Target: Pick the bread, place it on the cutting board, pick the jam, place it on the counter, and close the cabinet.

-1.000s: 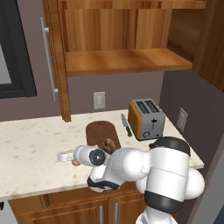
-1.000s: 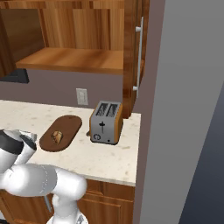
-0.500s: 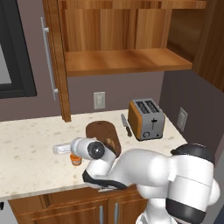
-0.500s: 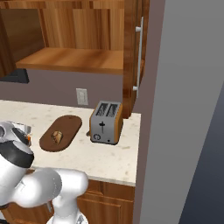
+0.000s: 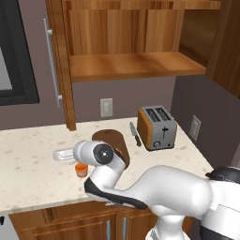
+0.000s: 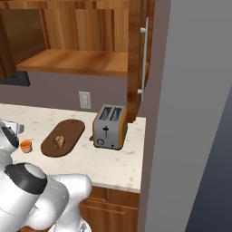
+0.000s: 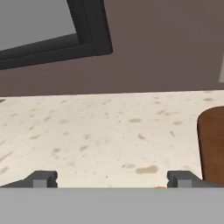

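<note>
Currently, working left to right across the left base view: the cabinet [image 5: 61, 70] has its left door swung out edge-on, so the shelf inside is bare and closing is the step left to do. Below it, on the counter [image 5: 28, 164], the gripper [image 5: 63, 154] lies low and points left, its fingers spread wide with nothing between them; the hand view shows both tips apart over bare speckled stone. The jam [image 5: 81, 169] stands upright on the counter just near of the gripper, apart from the fingers as far as I can tell, so I judge it as set down and released. Just right of the jar, the cutting board [image 6: 63, 137] lies flat, and the bread [image 6: 59, 141] rests on its near half, which reads as the first placement done. Further right stand a knife [image 5: 134, 133] and a toaster [image 5: 156, 127], untouched. Judgement: the open hand is free for the cabinet door, whose silver handle [image 5: 50, 65] hangs above and to the left.
</note>
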